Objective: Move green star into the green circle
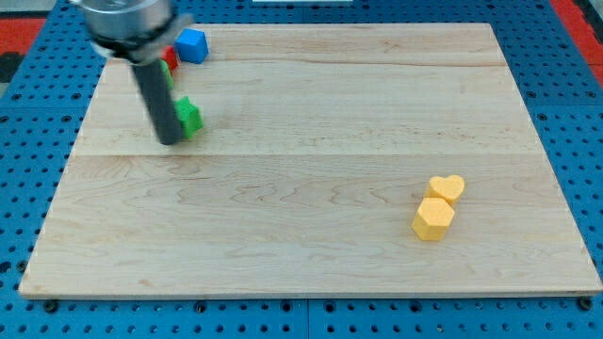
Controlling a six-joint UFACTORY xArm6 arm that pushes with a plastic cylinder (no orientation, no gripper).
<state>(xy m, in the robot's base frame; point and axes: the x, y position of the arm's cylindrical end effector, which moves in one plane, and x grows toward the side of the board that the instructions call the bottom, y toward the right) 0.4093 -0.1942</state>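
A green block [189, 116], partly hidden by the rod so its shape is unclear, lies at the view's upper left on the wooden board [311, 160]. My tip [170, 141] rests on the board just left of and touching or nearly touching this green block. Another bit of green [172, 80] shows behind the rod, above the green block. A red block [169, 58], mostly hidden by the rod, sits higher up. A blue block [192, 45] lies near the board's top edge, right of the red one.
A yellow heart block [447, 188] and a yellow hexagon block [433, 218] sit touching each other at the view's lower right. Blue pegboard [565, 75] surrounds the board.
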